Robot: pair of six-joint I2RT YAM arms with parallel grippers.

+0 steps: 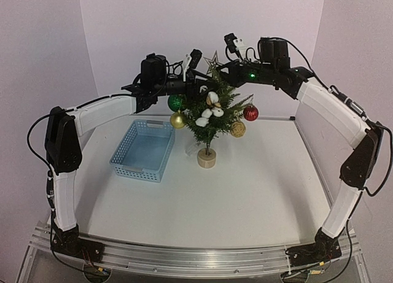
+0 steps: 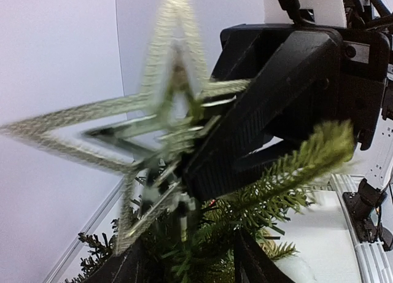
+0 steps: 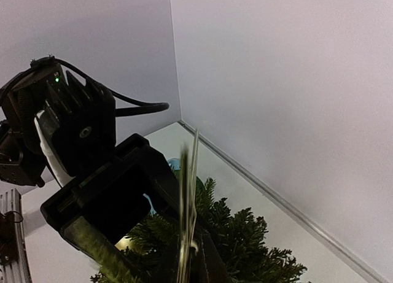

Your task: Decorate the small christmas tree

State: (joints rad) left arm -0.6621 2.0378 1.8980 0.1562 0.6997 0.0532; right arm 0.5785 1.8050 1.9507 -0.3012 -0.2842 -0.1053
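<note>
Toward the far edge of the table (image 1: 245, 197), about midway between its left and right edges, the small christmas tree (image 1: 212, 123) stands upright on its pale wooden disc (image 1: 207, 159) in the top view. A green bauble (image 1: 175, 102) and a gold bauble (image 1: 178, 120) hang on its left side. A red bauble (image 1: 250, 113) and a second gold bauble (image 1: 237, 129) hang on its right, with a white cluster (image 1: 212, 108) near the middle. A star topper (image 1: 213, 62) sits at the tip. A blue basket (image 1: 136, 170) rests just left of the tree, nearer the table's left edge. Both arms arch in over the treetop. The left gripper (image 1: 199, 85) reaches into the upper branches, and the right gripper (image 1: 220, 69) meets the star topper.

In the left wrist view, the left gripper's own fingers (image 2: 126, 267) stand spread, with the tree's top sprigs between them. They pinch nothing that shows. The glittery star topper, blurred, fills the frame above, and the right gripper's black jaws close on its lower right side.

In the right wrist view, the star topper appears edge-on as a thin upright line at the bottom centre. One of the right gripper's fingers (image 3: 207, 264) lies just beside it, and the jaws are nearly together on the star topper.
</note>
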